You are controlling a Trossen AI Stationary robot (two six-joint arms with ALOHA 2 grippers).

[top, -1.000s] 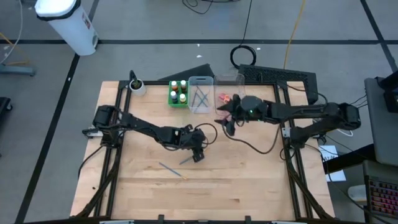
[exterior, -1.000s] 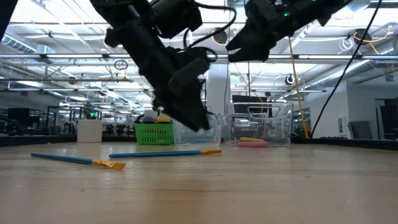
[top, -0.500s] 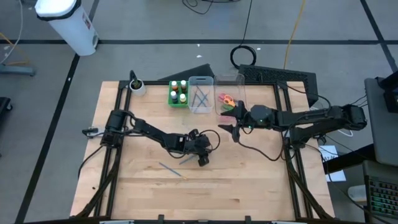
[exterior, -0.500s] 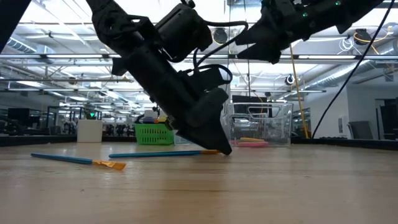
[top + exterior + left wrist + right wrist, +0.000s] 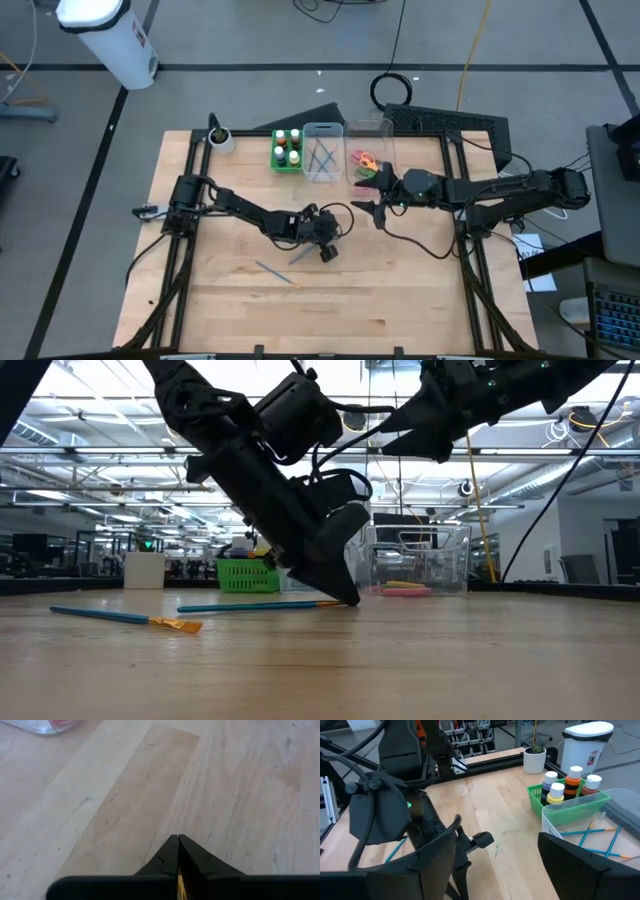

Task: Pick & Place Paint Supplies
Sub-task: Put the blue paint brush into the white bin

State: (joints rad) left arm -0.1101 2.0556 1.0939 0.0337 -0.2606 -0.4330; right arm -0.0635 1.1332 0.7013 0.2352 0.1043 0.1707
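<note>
The left gripper (image 5: 345, 595) is pinched tight on a blue brush (image 5: 262, 605) on the wooden table (image 5: 400, 290), its orange tip half hidden. The right gripper (image 5: 372, 209) hangs wide open and empty near the clear bins (image 5: 322, 150).

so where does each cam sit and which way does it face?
High: overhead, straight down; both arms, left gripper on a brush.
Low: tabletop height, level across; shares that brush with high.
Left wrist: looks down at the table past shut fingers.
Right wrist: over open fingers toward paint bottles, left arm.
</note>
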